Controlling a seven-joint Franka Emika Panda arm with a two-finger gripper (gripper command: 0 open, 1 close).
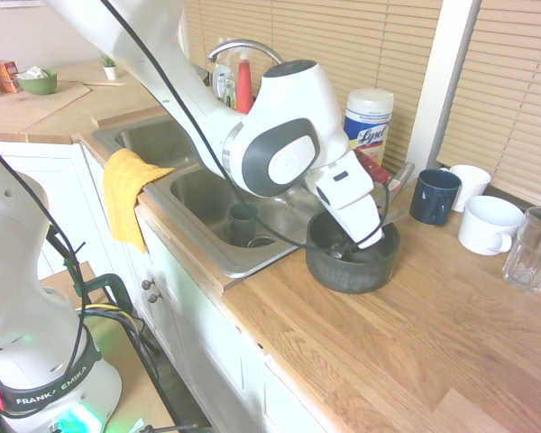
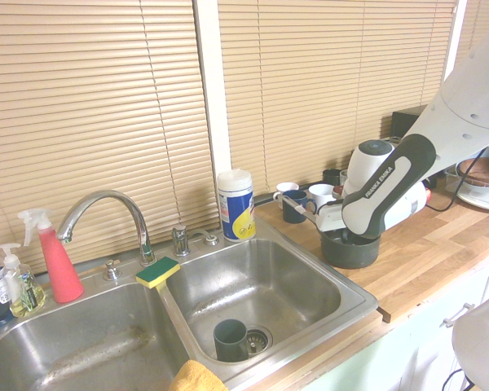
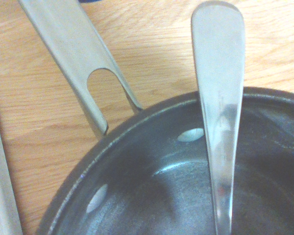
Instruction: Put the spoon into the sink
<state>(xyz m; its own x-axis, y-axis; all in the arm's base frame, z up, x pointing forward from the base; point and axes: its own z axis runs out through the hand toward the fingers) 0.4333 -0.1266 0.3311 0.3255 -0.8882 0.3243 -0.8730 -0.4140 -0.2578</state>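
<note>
Kitchen corner: wooden desk [image 1: 451, 316], blinds [image 2: 90, 106] behind, steel sink [image 2: 354, 303] let in at one end, its right-hand basin holding a grey-green mug [image 2: 231, 340].

Item, one spoon [image 3: 218, 98]: plain metal, slim, broad-ended handle. We found it slanting out of the dark pot [image 1: 352, 273], its handle passing over the rim on the window side; the bowl end we could not see. The pot stood on the desk, just beside the sink's edge.

Item, one end effector [image 1: 343, 249]: lowered into the pot's mouth, fingers drawn fully together. Whether the spoon's thin shank was caught between them we could not tell.

Handling: we judged the spoon light, stiff and hard to break, yet slick and apt to swivel about a narrow grip. We rated the flat of the shank, inside the rim and toward the bowl, the best hold for balance; the broad handle end offered more surface but would have let the bowl droop. A straight lift clear of the rim seemed wise, since a knock there could have twisted the piece loose.
</note>
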